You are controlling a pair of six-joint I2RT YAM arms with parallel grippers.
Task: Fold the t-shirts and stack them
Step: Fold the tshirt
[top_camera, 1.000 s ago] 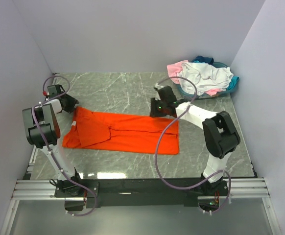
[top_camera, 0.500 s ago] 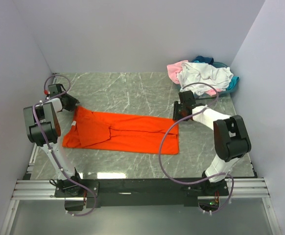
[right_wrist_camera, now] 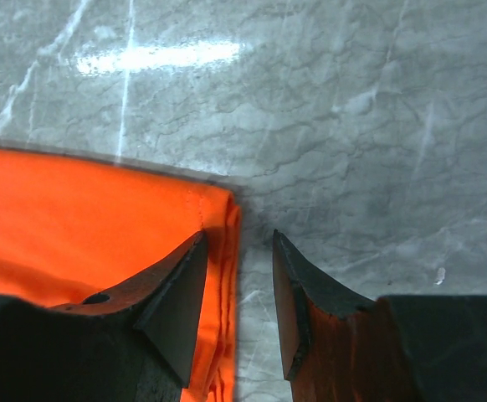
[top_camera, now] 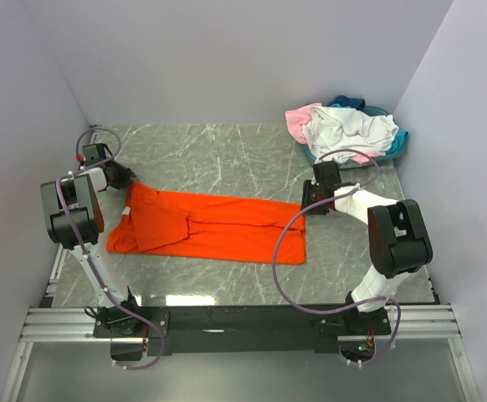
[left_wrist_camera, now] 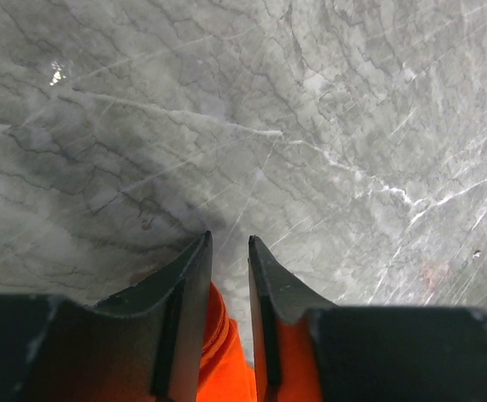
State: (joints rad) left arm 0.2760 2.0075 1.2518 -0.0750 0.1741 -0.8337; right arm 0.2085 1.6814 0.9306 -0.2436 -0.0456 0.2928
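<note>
An orange t-shirt point(top_camera: 210, 226) lies folded into a long strip across the middle of the table. My left gripper point(top_camera: 123, 177) sits low at its far left corner. In the left wrist view the jaws point(left_wrist_camera: 229, 243) stand narrowly apart with orange fabric point(left_wrist_camera: 221, 356) between them, resting against one finger only. My right gripper point(top_camera: 308, 203) is at the shirt's far right corner. In the right wrist view it point(right_wrist_camera: 239, 239) is open and straddles the folded orange edge point(right_wrist_camera: 227, 251). Other t-shirts, white point(top_camera: 348, 126), pink point(top_camera: 298, 117) and teal point(top_camera: 399, 139), lie heaped at the back right.
The grey marble table point(top_camera: 218, 155) is closed in by pale walls on the left, back and right. The right arm's purple cable point(top_camera: 279, 247) loops over the orange shirt's right end. The heap of shirts sits just behind the right arm.
The right gripper has swung right from over the shirt's far edge to its far right corner. The left jaws have narrowed around the fabric while that arm stayed put.
</note>
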